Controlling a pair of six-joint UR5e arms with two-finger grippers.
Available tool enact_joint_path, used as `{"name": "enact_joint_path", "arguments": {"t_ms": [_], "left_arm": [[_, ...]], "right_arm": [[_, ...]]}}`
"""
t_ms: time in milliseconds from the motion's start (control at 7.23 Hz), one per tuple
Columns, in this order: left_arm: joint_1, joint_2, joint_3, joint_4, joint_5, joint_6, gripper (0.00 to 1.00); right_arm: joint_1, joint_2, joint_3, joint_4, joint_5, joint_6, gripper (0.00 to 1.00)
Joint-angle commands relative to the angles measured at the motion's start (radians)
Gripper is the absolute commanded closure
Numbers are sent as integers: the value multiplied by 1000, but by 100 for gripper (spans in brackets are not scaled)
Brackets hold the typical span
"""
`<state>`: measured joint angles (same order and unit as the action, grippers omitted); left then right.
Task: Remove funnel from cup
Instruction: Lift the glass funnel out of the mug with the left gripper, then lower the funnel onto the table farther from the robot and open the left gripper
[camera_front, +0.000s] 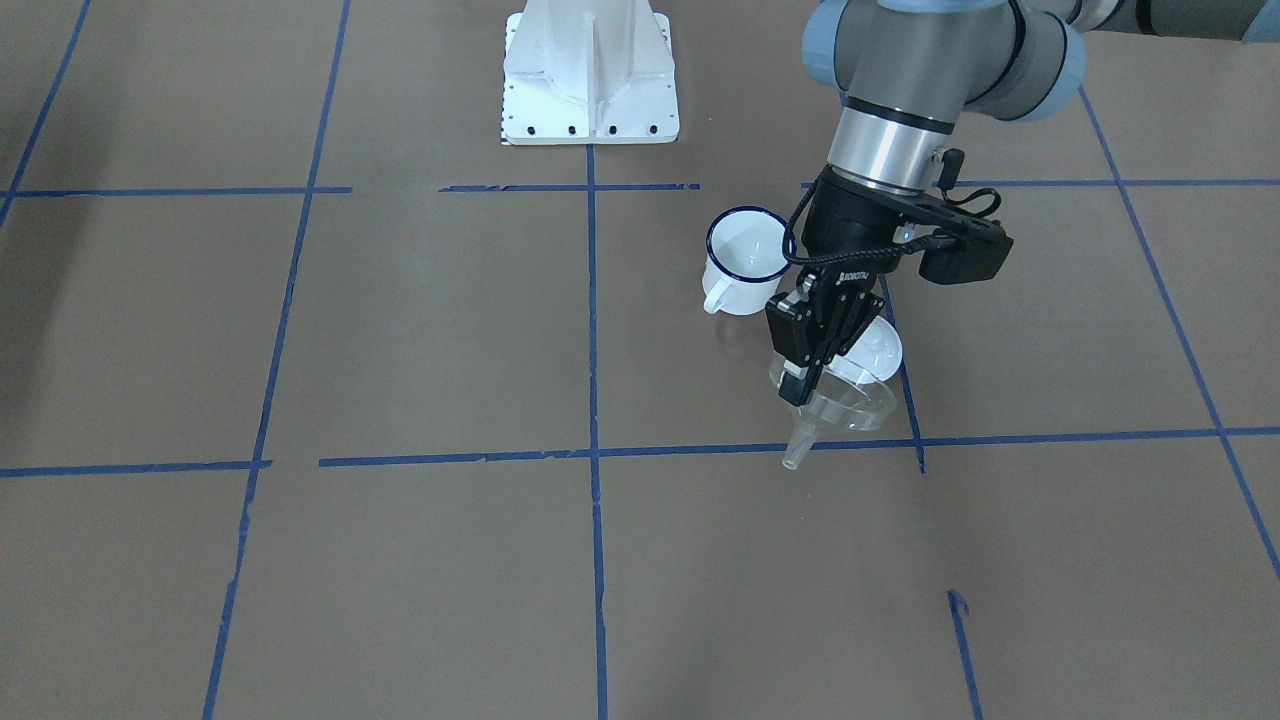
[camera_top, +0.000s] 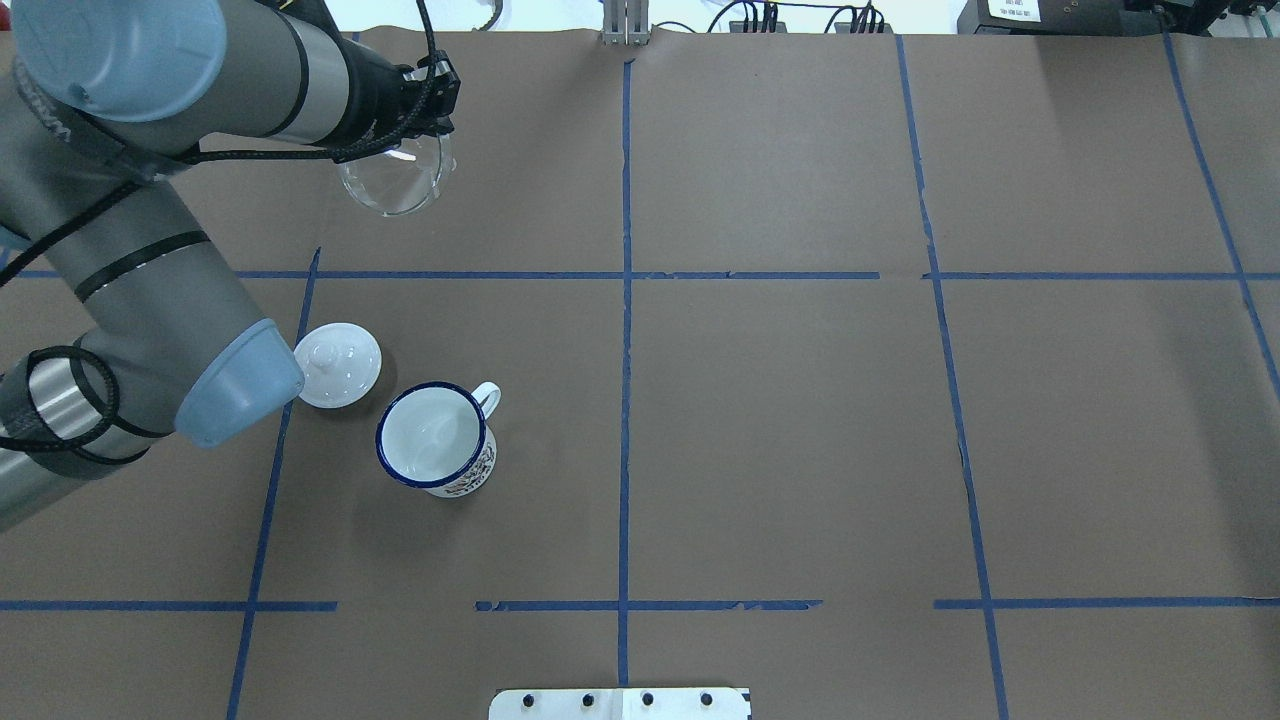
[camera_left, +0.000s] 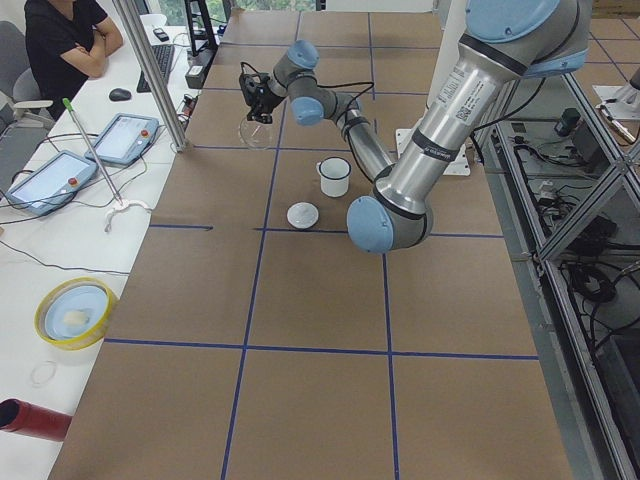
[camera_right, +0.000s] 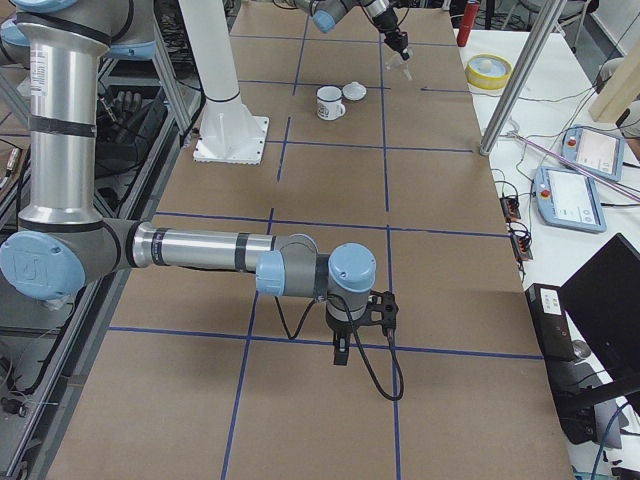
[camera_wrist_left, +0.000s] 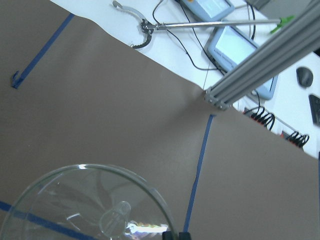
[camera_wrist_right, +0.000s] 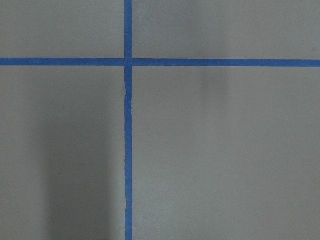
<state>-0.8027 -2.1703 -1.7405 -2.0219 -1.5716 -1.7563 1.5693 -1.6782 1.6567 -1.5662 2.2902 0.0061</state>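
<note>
Centre right of the front-facing view: the cup (camera_front: 748, 258) stands empty on the surface. Lower right of it, the left tool (camera_front: 797, 388) is clamped on the rim of the funnel (camera_front: 850, 405), which appears held clear of the surface. Extraction is complete and placement is pending. Next, lower the funnel and release it.

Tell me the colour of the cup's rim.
Dark blue, on the white cup; clearest in the overhead view.

Grey arms (camera_top: 140, 290) bear pale-blue joint caps (camera_top: 240, 390), black cables (camera_top: 250, 155), black left gripper (camera_front: 797, 385).
</note>
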Motion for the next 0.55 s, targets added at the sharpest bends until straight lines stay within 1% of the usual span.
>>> {"name": "enact_joint_path", "arguments": {"t_ms": [0,138,277,415], "left_arm": [[35,35,102,-189,192,-205,100],[84,49,149,-243,308,-277,100],[129,50,194,-260,412,-313,100],[161,50,220,-259,492,-357,100]], "right_arm": [[0,0,0,0,0,0,0],[0,0,0,0,0,0,0],[0,0,0,0,0,0,0],[0,0,0,0,0,0,0]]}}
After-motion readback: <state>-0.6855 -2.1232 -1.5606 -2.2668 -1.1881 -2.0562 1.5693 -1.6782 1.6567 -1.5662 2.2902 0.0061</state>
